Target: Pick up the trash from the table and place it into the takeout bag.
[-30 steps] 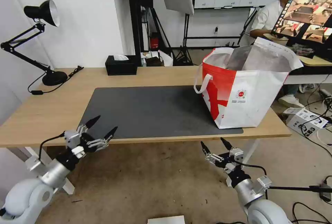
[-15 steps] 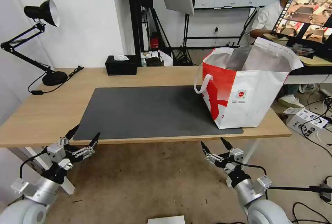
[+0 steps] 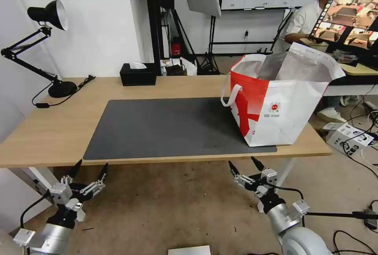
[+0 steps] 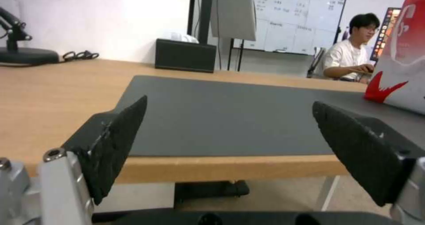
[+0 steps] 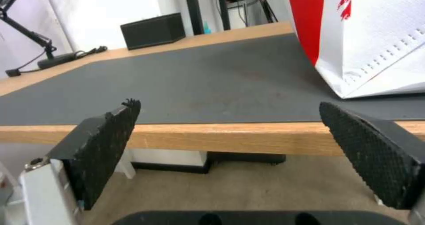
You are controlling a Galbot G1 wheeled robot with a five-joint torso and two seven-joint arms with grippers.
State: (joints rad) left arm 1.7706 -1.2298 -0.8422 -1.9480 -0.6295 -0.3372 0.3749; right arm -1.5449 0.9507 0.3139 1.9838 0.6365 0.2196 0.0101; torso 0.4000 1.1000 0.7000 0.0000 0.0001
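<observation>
Both grippers are held slightly above the level of the near edge of the table, in front of it: the left gripper at the near left, the right gripper at the near right, each with its fingers spread wide and nothing between them. The takeout bag stands upright on the right end of the dark mat, its mouth open upward with the foil lining on show, its red panel and strap handle turned toward the table's middle; its longer side appears to run roughly across the table's width, though that cannot be judged firmly. No loose trash is seen on the mat or the wood, so the pieces are judged to be already inside the bag. If an arm is lowered while moving forward from here, the table edge could be struck by the fingertips, since it lies ahead of and a little below them, and the light bag could be nudged or tipped by the right arm.
</observation>
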